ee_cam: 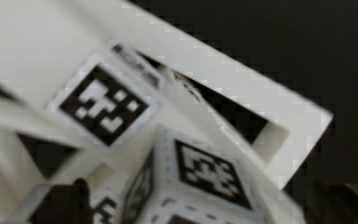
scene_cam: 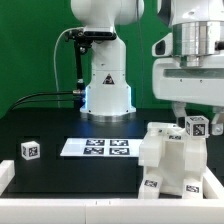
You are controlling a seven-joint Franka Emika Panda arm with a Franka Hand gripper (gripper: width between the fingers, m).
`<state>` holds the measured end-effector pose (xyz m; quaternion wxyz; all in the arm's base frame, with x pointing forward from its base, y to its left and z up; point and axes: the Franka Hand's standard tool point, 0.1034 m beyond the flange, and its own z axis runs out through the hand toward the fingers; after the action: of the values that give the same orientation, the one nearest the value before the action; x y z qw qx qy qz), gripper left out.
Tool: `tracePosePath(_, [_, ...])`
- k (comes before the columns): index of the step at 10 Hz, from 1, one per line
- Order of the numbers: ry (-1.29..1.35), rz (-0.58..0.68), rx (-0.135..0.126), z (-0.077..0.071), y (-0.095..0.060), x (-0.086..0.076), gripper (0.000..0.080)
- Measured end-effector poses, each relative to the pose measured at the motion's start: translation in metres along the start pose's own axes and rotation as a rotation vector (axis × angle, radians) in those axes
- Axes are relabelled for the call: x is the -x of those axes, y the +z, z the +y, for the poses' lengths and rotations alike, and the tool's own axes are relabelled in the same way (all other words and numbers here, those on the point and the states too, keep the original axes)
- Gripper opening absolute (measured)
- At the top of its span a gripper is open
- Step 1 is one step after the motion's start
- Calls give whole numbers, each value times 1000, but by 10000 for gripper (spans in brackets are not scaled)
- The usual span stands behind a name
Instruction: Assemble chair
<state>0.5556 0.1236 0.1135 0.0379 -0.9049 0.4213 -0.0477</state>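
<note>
The partly joined white chair [scene_cam: 166,160] stands at the exterior view's right, near the front edge, with tags on its lower faces. My gripper [scene_cam: 197,121] hangs right above it, open around a white tagged chair piece [scene_cam: 197,127] that sits at the top of the assembly. In the wrist view this tagged piece [ee_cam: 105,100] shows very close up at the bottom middle, with a white frame part [ee_cam: 247,70] behind it; my fingers are mostly hidden. A loose small white tagged block [scene_cam: 30,150] lies on the black table at the exterior view's left.
The marker board [scene_cam: 97,147] lies flat in the middle of the black table. The arm's white base [scene_cam: 106,85] stands behind it, with a black cable running off to the left. A white rim [scene_cam: 70,200] runs along the table's front.
</note>
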Motion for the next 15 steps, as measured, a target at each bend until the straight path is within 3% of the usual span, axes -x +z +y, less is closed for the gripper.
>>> tracePosePath(3, [-205,0,1,0,0,1,647])
tracePosePath(5, [-515,9,7,-1,-2,-1,649])
tracePosePath(7, [-481,9,9,0,-1,-2,649])
tracePosePath(8, [-482,9,9,0,-1,-2,530])
tracePosePath(9, [-453,9,9,0,0,-2,530])
tracePosePath(10, [-389,8,8,0,0,-2,328])
tracePosePath(11, [-293,7,9,1,0,-2,266])
tracePosePath(15, [329,-2,20,2,1,1,266])
